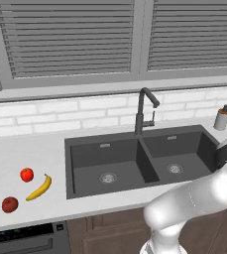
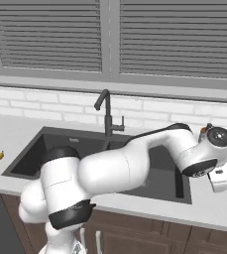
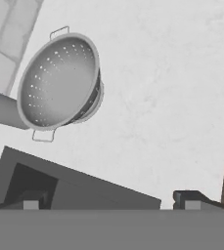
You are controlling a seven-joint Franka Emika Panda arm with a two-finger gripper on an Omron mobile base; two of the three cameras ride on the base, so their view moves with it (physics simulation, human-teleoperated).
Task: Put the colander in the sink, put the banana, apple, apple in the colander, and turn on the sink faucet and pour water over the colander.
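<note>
Centre frame, the dark double-basin sink (image 1: 135,163) sits empty, a silver drain in each basin, with the black gooseneck faucet (image 1: 143,111) standing behind the divider. Lower left on the white counter (image 1: 21,149): a bright red apple (image 1: 27,174), the banana (image 1: 40,188) just beside it, and a darker apple (image 1: 9,204) below. A soap pump bottle (image 1: 223,118) stands at the right edge, and the white arm (image 1: 199,203) curls up from the lower right.

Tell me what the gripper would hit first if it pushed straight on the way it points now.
Probably the bare white counter. In the hand view the open gripper aims at the counter, with the colander off to one side. Depth is unclear.
</note>
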